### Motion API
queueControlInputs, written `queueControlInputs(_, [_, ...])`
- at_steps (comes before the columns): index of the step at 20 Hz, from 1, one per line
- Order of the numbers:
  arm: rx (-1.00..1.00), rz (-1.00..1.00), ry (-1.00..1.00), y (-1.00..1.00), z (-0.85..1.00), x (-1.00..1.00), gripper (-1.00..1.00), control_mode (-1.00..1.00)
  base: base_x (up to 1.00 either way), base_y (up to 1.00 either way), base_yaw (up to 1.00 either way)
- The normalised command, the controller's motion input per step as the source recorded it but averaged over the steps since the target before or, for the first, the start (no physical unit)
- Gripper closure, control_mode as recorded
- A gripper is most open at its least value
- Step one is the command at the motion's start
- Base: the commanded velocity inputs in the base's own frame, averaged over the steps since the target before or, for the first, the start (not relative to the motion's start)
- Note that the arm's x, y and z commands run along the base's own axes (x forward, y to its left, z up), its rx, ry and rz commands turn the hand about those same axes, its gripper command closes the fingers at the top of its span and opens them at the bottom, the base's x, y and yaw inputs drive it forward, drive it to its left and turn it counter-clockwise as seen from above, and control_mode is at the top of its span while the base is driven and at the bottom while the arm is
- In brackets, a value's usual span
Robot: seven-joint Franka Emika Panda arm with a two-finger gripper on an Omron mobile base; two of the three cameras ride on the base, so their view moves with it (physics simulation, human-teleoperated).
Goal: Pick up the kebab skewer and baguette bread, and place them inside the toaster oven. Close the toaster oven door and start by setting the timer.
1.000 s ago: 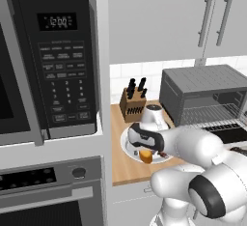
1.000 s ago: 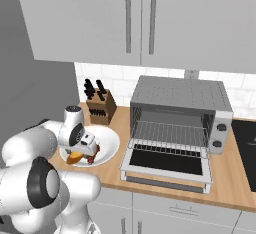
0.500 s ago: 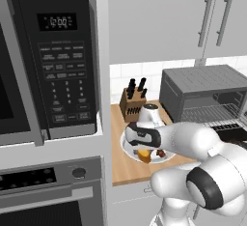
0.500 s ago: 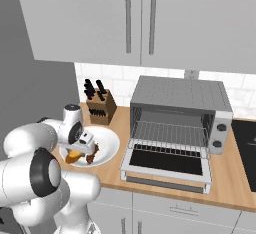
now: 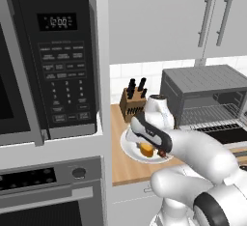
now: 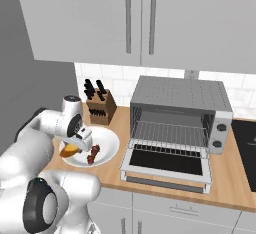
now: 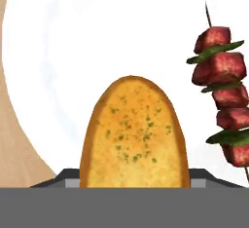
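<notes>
The baguette bread, a stubby golden-orange loaf, is held just above a white plate with my gripper shut on its near end; one dark fingertip shows at each side. The kebab skewer lies beside it on the plate, apart from the bread. From the base, my gripper points down at the plate over the bread, with the skewer to its right. The toaster oven stands right of the plate, and the toaster oven door is dropped open with the wire rack showing.
A knife block stands behind the plate against the tiled wall. A black keypad microwave and a wall oven fill the tall unit to the left. A dark cooktop lies right of the toaster oven. Wall cabinets hang overhead.
My hand was already low over the plate and the jaws have closed onto the bread. The skewer and the oven door have not moved.
</notes>
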Motion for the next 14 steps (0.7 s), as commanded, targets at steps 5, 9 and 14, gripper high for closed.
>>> queueControlInputs(5, [0.11, -0.29, 0.0, -0.6, 0.78, -0.5, 1.0, -1.0, 0.0, 0.0, 0.0])
queueControlInputs(9, [0.05, -0.34, 0.0, -0.84, 0.64, -0.36, 1.0, -1.0, 0.0, 0.0, 0.0])
queueControlInputs(14, [0.03, -0.4, 0.0, -0.82, 0.58, -0.04, 1.0, -1.0, 0.0, 0.0, 0.0])
